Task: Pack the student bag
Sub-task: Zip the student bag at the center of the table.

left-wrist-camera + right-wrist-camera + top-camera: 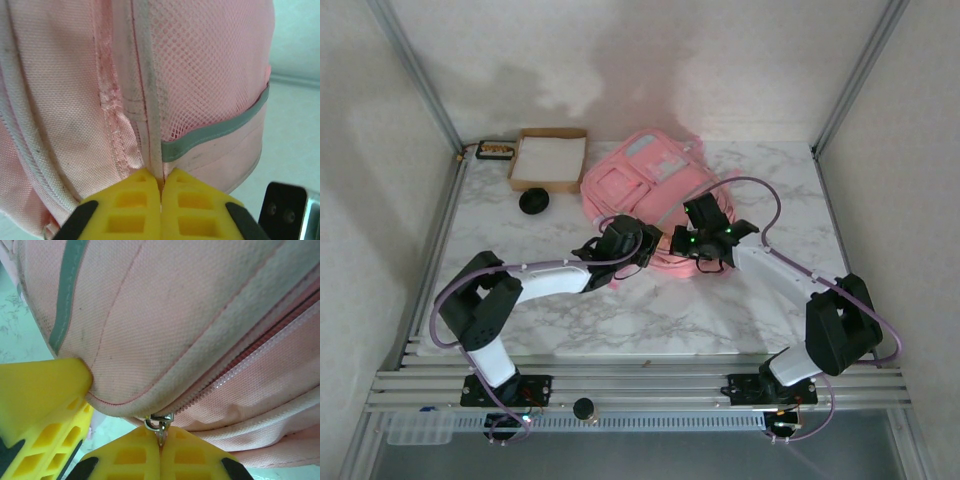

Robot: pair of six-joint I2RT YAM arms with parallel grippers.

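The pink student bag (645, 175) lies at the back centre of the marble table (650, 310), just right of the cardboard box (548, 160). The left gripper (161, 177) has its 2 yellow fingers pressed together on the bag's seam (150, 125), beside the mesh side pocket (210, 75). The right gripper (161, 437) pinches the metal zip pull (159, 422)

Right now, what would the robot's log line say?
left gripper: shut on seam of student bag | right gripper: shut on zip pull | bag on table
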